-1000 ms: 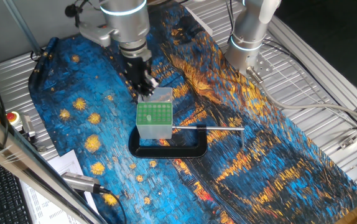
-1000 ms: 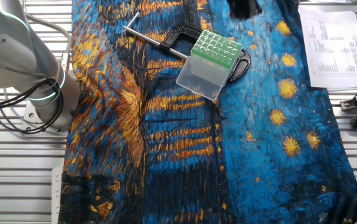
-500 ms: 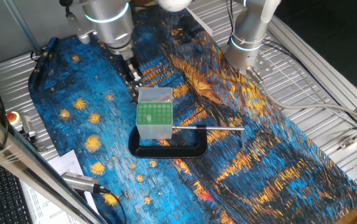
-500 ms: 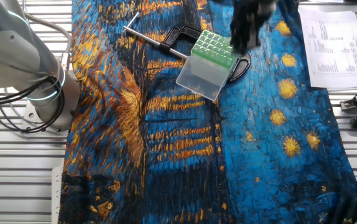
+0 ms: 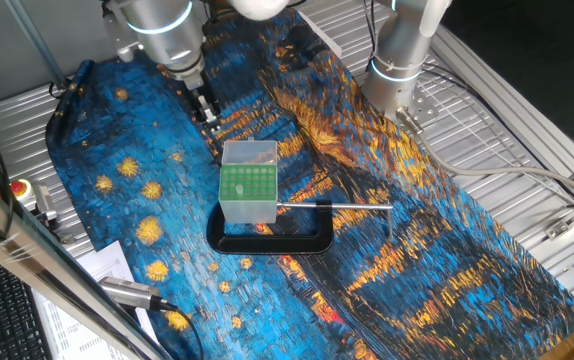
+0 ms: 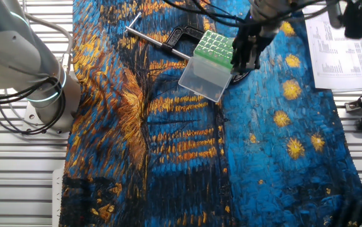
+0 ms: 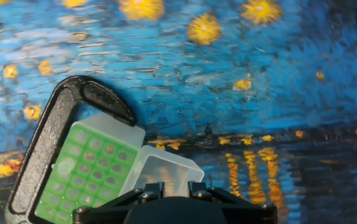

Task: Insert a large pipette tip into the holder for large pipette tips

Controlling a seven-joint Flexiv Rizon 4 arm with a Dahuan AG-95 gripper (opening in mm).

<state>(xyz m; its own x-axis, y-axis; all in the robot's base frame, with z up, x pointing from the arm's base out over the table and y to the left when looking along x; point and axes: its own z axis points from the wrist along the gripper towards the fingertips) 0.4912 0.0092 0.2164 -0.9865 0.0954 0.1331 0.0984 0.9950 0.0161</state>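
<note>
Starting with one fixed view: where does the end effector sit? asks the first speaker.

The end effector [image 5: 207, 112] hangs well above the blue-and-orange painted cloth [image 5: 127, 180] covering the tabletop, just behind the translucent frosted-white plastic box with the green hole-grid top plate [image 5: 248, 186], answers the second. The box stands inside the mouth of a black C-shaped clamp [image 5: 272, 242], and the clamp's thin metal rod [image 5: 335, 206] runs out from its side.

Are the fingers parted or pressed together?

From that view it cannot be told; they are dark and small against the cloth.

And the other fixed view?

There the end effector [image 6: 245, 60] is close beside the box [image 6: 201, 75], higher than its green plate [image 6: 217, 48], and its outline is blurred. The clamp [image 6: 182, 34] and rod [image 6: 149, 38] lie on the box's far side. Open or clenched cannot be told here either.

What does the hand view add?

The black housing [image 7: 172, 208] and both fingertips, parted, show at the bottom edge. Just above it sit the green plate [image 7: 85, 177] and the box's clear hinged lid [image 7: 166, 171], flipped open, with the clamp [image 7: 45, 146] curving around them.

And the thin whitish plastic cone?

It stands in one hole of the green plate, visible in the first fixed view and the hand view.
</note>
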